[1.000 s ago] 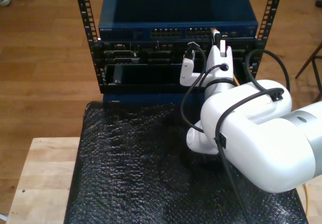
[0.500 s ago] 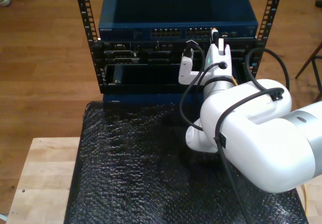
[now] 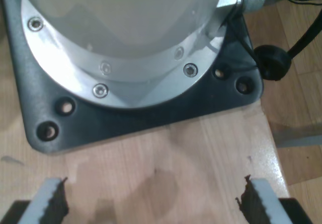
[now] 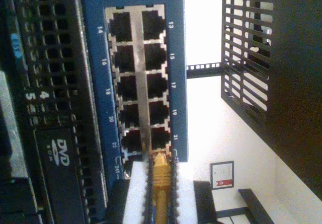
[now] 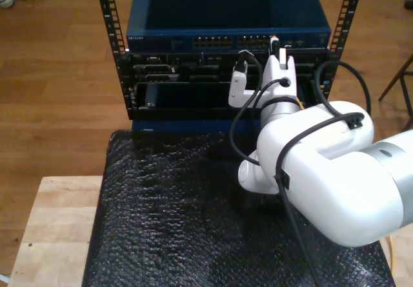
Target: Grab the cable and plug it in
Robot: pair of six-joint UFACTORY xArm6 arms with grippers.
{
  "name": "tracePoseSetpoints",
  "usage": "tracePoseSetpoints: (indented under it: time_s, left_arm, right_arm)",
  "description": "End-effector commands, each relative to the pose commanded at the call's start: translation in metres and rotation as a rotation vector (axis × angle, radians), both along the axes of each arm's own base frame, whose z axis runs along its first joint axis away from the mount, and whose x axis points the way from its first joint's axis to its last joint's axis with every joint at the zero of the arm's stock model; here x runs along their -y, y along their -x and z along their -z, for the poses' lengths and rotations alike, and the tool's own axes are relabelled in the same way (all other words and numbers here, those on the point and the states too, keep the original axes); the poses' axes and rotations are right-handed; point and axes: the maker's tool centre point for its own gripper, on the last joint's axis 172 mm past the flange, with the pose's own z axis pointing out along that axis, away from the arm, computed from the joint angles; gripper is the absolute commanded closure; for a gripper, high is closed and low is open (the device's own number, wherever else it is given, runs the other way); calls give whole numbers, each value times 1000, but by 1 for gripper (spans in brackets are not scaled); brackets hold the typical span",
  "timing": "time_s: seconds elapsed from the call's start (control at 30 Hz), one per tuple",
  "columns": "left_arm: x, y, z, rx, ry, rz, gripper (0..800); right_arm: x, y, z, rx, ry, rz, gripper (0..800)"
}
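My second pincer (image 4: 160,204) clamps the cable (image 4: 160,176), plug tip touching the blue switch (image 4: 178,58); my first pincer (image 3: 151,201) gapes wide, empty.

- The cable (image 4: 160,183) was a thin orange-yellow line with a small clear plug at its tip.
- In the second wrist view it ran straight between the two pale pads of my second gripper (image 4: 160,194), which were pressed against its sides.
- The plug tip sat at the edge of the blue switch's (image 4: 177,58) port block, at the port nearest the gripper; how deep it sat could not be told.
- In the exterior view the tip (image 5: 274,40) met the switch's front, towards the exterior view's right.
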Motion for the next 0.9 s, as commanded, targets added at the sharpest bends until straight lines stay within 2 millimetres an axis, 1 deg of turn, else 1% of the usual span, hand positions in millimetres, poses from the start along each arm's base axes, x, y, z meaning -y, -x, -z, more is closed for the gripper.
tracePoseSetpoints:
  time_s: [0.13, 0.33, 0.53, 0.57, 0.6, 0.63, 0.67, 0.7, 0.77, 0.9]
  left_arm:
    - [0, 0, 0, 0, 0, 0, 0]
    - [0, 0, 0, 0, 0, 0, 0]
    - [0, 0, 0, 0, 0, 0, 0]
    - [0, 0, 0, 0, 0, 0, 0]
    - [0, 0, 0, 0, 0, 0, 0]
    - [0, 0, 0, 0, 0, 0, 0]
    - [0, 0, 0, 0, 0, 0, 0]
    - [0, 0, 0, 0, 0, 0, 0]
    - [0, 0, 0, 0, 0, 0, 0]
    - [0, 0, 0, 0, 0, 0, 0]
  right_arm:
    - [1, -3, -5, 10, -6, 3, 800]
    - [-3, -6, -5, 16, -5, -8, 800]
    - [-3, -6, -5, 16, -6, -8, 800]
    - [-3, -6, -6, 17, -7, -8, 770]
    - [-3, -5, -5, 16, -5, -7, 710]
    - [-2, -5, -4, 13, -3, -8, 618]
    - [-3, -5, -2, 8, -2, -10, 548]
    - [-2, -5, 1, -1, 1, -10, 510]
    - [-4, -5, 3, -10, 6, -18, 407]
    - [-4, 1, -6, -15, 9, -30, 330]
